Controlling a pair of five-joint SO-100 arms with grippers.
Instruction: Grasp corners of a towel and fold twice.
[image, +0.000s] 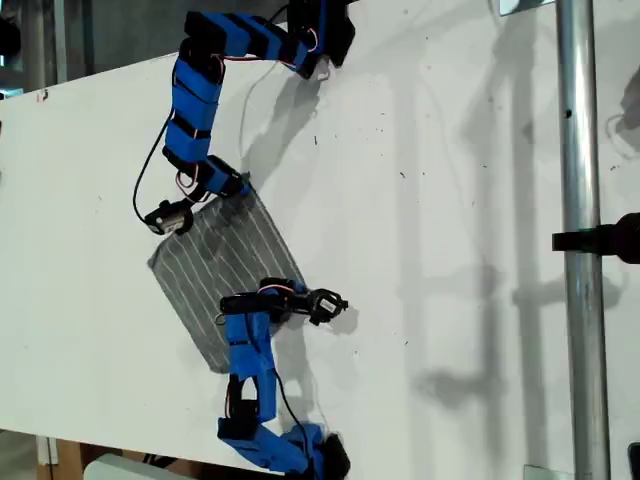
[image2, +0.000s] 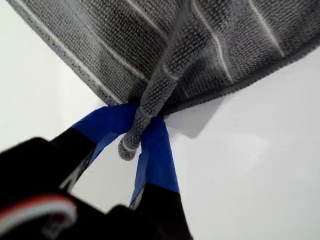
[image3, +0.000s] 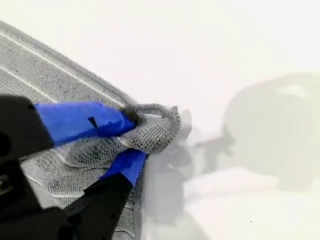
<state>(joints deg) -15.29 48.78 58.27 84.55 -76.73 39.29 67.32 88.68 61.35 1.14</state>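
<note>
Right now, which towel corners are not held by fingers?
The leftmost corner and the lowest corner in the exterior view lie free on the table; blue fingers pinch the other two.

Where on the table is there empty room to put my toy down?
The white table is bare from the towel across to the metal pole. It is crowded round the towel, where my first gripper and my second gripper each pinch a corner.
</note>
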